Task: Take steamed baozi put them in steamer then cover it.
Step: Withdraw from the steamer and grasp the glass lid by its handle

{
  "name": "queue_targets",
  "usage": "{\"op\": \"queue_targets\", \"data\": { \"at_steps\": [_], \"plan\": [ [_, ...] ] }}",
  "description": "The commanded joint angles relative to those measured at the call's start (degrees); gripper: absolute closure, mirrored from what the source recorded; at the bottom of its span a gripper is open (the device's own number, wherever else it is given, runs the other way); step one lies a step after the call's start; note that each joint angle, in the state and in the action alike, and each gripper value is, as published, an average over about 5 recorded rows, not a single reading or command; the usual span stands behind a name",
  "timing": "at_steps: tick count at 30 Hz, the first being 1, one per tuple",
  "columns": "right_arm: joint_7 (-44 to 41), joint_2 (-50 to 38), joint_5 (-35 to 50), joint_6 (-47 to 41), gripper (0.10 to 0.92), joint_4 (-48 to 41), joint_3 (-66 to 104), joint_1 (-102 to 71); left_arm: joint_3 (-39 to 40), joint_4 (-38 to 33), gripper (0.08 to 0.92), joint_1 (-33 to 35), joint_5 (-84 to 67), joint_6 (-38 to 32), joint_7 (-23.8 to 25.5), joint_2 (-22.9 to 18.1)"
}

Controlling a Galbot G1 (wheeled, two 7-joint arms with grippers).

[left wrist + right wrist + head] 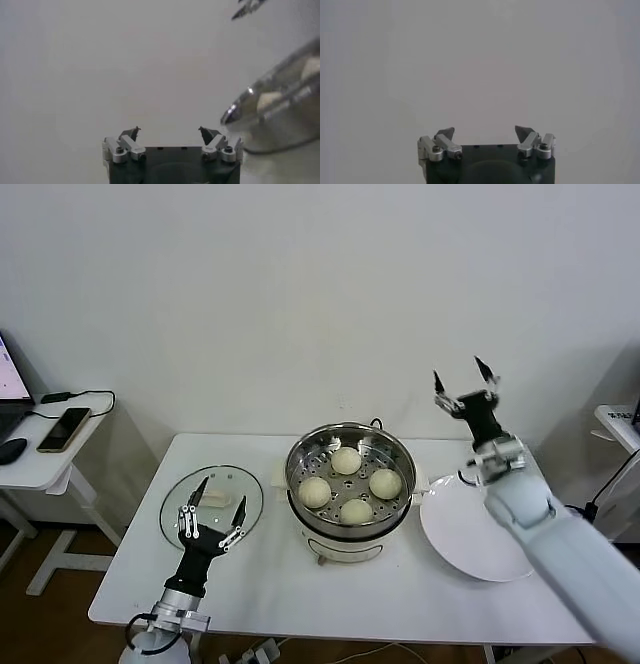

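The steamer (302, 452), a shiny steel pot on a white base, stands mid-table with several cream steamed baozi (346, 460) resting on its perforated tray. The cover (176, 502), a glass lid with a white handle, lies flat on the table to the steamer's left. My left gripper (219, 496) is open, pointing up high above the table, empty. In the left wrist view the left gripper (169, 129) faces the wall with the steamer (280, 115) off to one side. My right gripper (462, 371) is raised high beyond the steamer's right side, open and empty; the right wrist view shows it (484, 130) against bare wall.
A flat white plate (470, 536) lies bare at the table's right, under my right forearm. A side desk at far left holds a phone (64, 428) and a mouse (10, 450). The wall stands close behind the table.
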Motion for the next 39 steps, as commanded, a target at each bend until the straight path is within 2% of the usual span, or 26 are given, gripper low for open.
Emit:
{"op": "queue_targets", "data": {
  "at_steps": [1,9,18,39],
  "plan": [
    [-1.1,9.7,-3.8,5.9,0.203,2.3,26.2,-29.1,-3.2,11.8,0.177,-3.1,27.9,2.7,-0.6,0.6],
    [-3.7,14.5,-5.0,6.3,0.203,2.8,26.8,-33.4,-3.3,20.3,0.177,-9.2,39.6,10.0,3.1,2.8],
    [-5.0,18.2,-8.5,6.0,0.203,2.0,24.7,-33.8,-0.8,24.1,0.177,-15.4,32.4,14.2,2.8,2.9],
    [-5.2,19.2,-10.9,5.7,0.203,1.0,24.7,-33.7,1.5,33.6,0.177,-23.3,30.0,14.2,1.3,-0.4]
  ]
}}
